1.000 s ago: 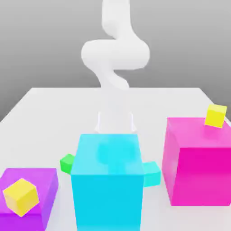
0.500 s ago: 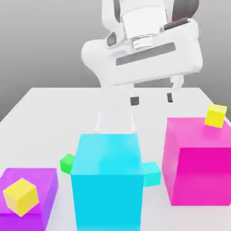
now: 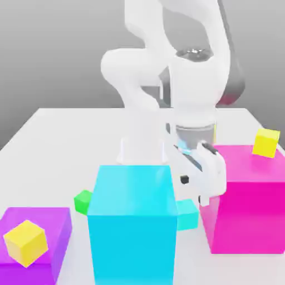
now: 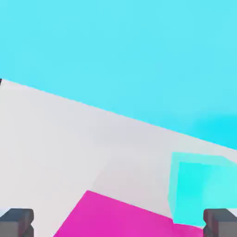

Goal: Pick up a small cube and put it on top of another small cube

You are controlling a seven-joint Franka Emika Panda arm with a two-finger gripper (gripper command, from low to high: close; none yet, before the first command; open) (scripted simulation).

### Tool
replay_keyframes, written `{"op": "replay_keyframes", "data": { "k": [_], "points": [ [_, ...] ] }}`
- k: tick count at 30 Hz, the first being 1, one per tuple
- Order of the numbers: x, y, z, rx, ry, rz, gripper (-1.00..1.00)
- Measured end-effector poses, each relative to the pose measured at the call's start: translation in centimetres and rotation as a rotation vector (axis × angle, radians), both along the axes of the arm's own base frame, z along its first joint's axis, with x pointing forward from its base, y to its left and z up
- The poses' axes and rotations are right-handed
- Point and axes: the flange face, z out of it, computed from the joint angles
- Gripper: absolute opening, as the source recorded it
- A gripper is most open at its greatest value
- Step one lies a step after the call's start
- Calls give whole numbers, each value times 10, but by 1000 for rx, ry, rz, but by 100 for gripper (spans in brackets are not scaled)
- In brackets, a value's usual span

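The small teal cube [image 3: 188, 215] sits on the table between the big cyan block [image 3: 133, 222] and the big magenta block [image 3: 245, 195], partly hidden behind the cyan block. My gripper [image 3: 196, 192] hangs just above it, in the gap between those two blocks. The hand view has the teal cube [image 4: 199, 190] below the hand, off to one side of the gap between the fingers. The gripper [image 4: 118, 224] is open and holds nothing, its dark fingertips [image 4: 16, 222] set wide apart. A small green cube [image 3: 83, 201] lies on the table at the cyan block's other side.
A yellow cube [image 3: 266, 142] rests on the magenta block's top. Another yellow cube [image 3: 25, 242] lies on a purple block [image 3: 53, 222] at the exterior view's lower left. The white table [image 3: 67, 139] stretches back around the arm's base. The big blocks stand close around the hand.
The arm has swung down from high above the table. The hand now sits low between the cyan and magenta blocks, over the teal cube. No cube has moved.
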Motion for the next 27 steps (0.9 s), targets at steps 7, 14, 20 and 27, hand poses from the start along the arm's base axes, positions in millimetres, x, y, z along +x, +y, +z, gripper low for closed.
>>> {"op": "replay_keyframes", "data": {
  "k": [7,14,20,27],
  "points": [
    [-29,1,-57,-24,32,4,0],
    [-33,2,-88,-23,34,7,-100],
    [-31,2,-77,-23,32,9,-100],
    [-27,-3,-28,-23,28,-8,-100]
  ]
}}
